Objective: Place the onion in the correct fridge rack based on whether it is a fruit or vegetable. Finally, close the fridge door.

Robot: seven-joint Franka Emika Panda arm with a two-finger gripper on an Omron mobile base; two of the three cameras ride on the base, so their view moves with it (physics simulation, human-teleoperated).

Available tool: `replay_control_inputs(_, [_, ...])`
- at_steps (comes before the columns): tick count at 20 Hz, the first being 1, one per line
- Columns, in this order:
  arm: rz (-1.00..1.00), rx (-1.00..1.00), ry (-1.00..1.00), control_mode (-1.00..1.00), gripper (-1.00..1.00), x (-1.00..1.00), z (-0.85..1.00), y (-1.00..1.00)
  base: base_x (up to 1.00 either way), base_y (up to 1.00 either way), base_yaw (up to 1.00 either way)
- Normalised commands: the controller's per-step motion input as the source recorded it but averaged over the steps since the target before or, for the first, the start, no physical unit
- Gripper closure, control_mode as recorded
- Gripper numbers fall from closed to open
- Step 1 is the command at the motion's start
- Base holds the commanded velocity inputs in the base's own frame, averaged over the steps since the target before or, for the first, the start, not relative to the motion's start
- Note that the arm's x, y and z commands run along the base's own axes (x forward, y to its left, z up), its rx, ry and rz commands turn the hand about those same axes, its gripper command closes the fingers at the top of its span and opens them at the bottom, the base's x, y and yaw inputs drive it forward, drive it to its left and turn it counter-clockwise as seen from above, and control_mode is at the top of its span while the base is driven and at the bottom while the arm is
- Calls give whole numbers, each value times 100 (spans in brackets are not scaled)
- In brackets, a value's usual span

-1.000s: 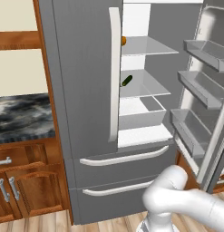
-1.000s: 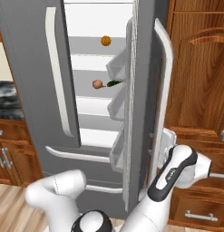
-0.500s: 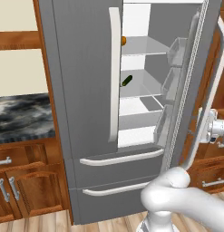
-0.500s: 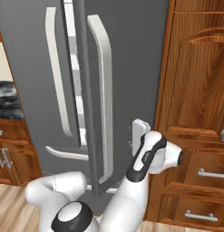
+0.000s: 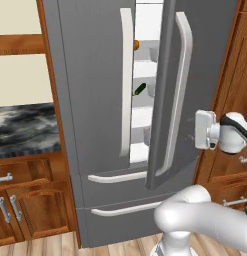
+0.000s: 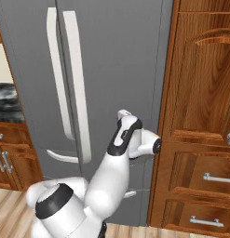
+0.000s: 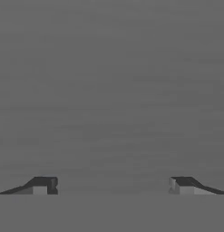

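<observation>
Currently, status:
fridge door: nearly closed, narrow gap left beside the left door.
gripper: released, fingertips spread wide, pressed against the door's grey face.
onion: can't tell where, hidden behind the door.
gap contents: orange fruit above, cucumber below.

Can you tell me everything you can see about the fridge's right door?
The right fridge door is a tall, smooth, dark grey panel with a long, pale, curved handle running down it. It is almost shut: the left base view shows a narrow gap with white shelves, a green cucumber and something orange inside. The gripper, fingers spread and empty, faces the door's outer face close up, seemingly pressing it.
</observation>
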Motion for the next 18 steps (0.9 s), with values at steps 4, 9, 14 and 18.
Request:
replay_control_inputs(4, [-30,-9,1,-100,-100,49,6,27,0,0,0])
replay_control_inputs(9, [-33,-7,2,-100,-100,42,9,22,0,0,0])
replay_control_inputs(14, [-29,-4,3,-100,-100,41,10,10,0,0,0])
replay_control_inputs(18, [-25,-3,5,-100,-100,40,7,3,0,0,0])
